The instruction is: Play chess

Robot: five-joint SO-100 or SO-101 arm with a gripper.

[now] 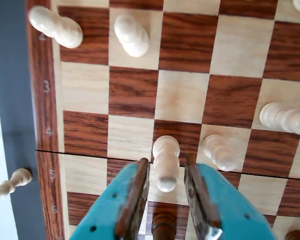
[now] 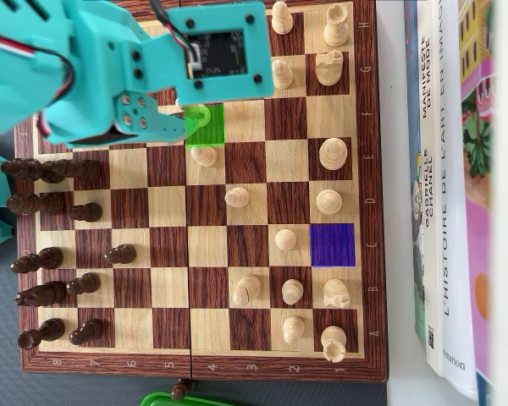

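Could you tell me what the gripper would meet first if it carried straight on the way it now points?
Most likely the pale wooden chess pawn standing between the open turquoise jaws of the gripper; depth is hard to judge.

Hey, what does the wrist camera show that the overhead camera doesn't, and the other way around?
Only the wrist view shows the gripper open, its two fingers on either side of a white pawn, and a white pawn lying off the board.

Only the overhead view shows the dark pieces lined up along the left side, a green square, a blue square and books to the right of the board.

Both show the wooden chessboard and white pieces on it.
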